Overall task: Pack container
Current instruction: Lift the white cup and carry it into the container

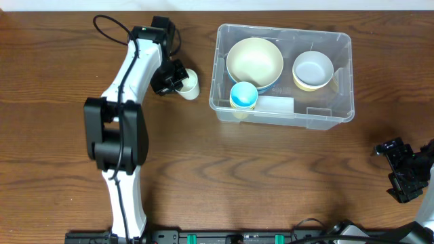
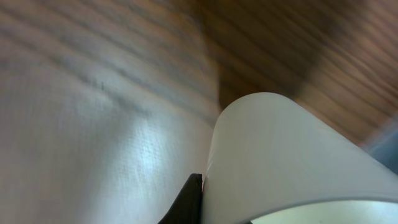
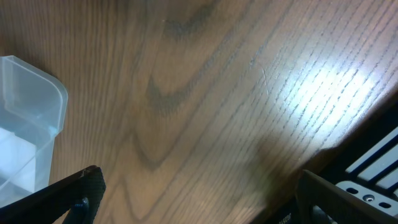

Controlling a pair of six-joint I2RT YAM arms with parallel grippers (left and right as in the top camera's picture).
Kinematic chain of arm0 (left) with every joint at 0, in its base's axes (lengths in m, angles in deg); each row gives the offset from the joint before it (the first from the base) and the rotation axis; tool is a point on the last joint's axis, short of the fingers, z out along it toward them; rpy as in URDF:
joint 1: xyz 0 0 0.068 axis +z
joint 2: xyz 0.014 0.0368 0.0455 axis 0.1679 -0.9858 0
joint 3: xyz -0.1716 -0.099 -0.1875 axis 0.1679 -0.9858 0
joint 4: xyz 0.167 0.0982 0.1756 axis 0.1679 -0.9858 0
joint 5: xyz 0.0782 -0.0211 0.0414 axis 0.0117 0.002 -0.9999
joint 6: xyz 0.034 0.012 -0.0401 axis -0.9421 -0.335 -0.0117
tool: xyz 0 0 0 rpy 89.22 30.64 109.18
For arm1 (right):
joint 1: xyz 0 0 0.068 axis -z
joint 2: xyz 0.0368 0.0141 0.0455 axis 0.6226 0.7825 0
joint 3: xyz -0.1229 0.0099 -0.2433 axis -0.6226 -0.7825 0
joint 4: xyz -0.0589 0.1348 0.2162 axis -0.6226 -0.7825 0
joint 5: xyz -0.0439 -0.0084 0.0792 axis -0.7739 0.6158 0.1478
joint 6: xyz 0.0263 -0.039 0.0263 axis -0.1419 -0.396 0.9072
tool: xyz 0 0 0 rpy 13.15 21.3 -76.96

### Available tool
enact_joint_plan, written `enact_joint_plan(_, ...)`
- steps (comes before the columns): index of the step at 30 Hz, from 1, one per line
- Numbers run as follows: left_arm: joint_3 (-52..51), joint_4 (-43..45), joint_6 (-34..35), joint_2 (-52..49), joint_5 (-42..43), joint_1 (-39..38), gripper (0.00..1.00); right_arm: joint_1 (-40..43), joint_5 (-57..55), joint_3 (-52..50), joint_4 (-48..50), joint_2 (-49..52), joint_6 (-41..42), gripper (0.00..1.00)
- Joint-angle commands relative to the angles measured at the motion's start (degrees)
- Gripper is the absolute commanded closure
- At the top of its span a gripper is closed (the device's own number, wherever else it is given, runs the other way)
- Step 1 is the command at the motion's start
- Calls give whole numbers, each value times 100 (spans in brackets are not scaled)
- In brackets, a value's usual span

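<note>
The container (image 1: pixel 344 76) stands on the table (image 1: pixel 271 176), upper right of centre, with three bowls (image 1: pixel 254 62) inside. Just left of it, not touching, the left gripper (image 1: pixel 178 80) is clamped on a white cup (image 1: pixel 191 87). The right gripper (image 1: pixel 397 171) hangs spread wide, well apart, at the table's right edge.

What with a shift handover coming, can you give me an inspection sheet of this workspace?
Surface: wooden table, brown grain.
Job's things: clear container holds a large cream bowl, a blue cup and a small white bowl; a white cup is outside, between the container and the left arm.
Clutter: nothing seen.
Grippers: left gripper shut on the white cup; right gripper open, empty, at the table's right side.
Cables: black cable loops off the left arm.
Surroundings: black rail along the near edge.
</note>
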Motion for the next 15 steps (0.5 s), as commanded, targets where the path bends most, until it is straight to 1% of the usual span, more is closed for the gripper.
enact_joint_plan(1, 63, -81, -160, 1460, -9, -151, 94, 48, 39, 2, 15, -68, 83, 1)
enact_joint_plan(4, 63, -116, -291, 2339, -26, -341, 94, 48, 39, 2, 15, -68, 83, 1)
enact_joint_plan(8, 63, -70, -387, 3235, -118, -772, 94, 48, 39, 2, 15, -68, 83, 1)
enact_joint_plan(11, 63, 162, -466, 3547, -278, -1222, 94, 48, 39, 2, 15, -68, 83, 1)
enact_joint_plan(15, 63, 514, -603, 3453, -389, -1971, 94, 48, 39, 2, 15, -68, 83, 1)
